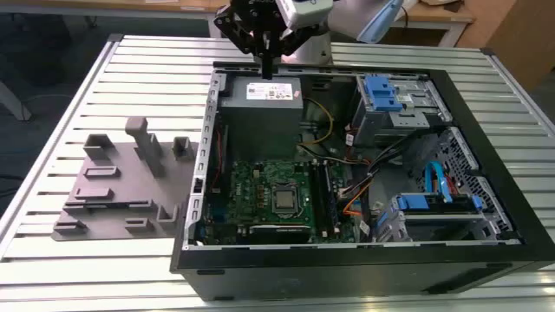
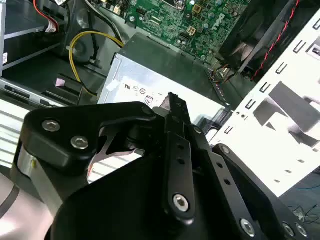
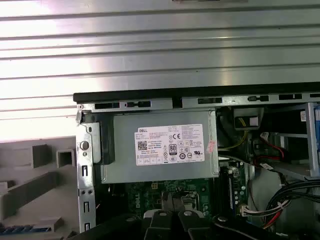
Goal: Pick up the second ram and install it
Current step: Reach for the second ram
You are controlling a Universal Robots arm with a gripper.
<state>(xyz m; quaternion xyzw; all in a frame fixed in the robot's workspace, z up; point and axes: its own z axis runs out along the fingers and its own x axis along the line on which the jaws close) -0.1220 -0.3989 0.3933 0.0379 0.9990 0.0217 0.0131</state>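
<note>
My gripper point(image 1: 267, 73) hangs over the far edge of the open computer case point(image 1: 451, 104), just above the grey power supply point(image 1: 264, 97). Its black fingers are pressed together, and nothing shows between them in the exterior view or in either wrist view point(image 2: 172, 100) point(image 3: 172, 207). The second ram looks like the thin bluish-grey strip point(image 3: 25, 230) lying in the grey tray, well off to the side of the gripper. The green motherboard point(image 1: 269, 192) lies in the case below the power supply, with long dark memory slots point(image 1: 328, 195) at its right side in the exterior view.
The grey tray point(image 1: 121, 208) with upright holder blocks sits on the slatted table point(image 1: 87, 84) at the exterior view's left. Yellow, red and black cables point(image 1: 325, 127), blue drive brackets point(image 1: 379, 91) and drive cages crowd the case's right half.
</note>
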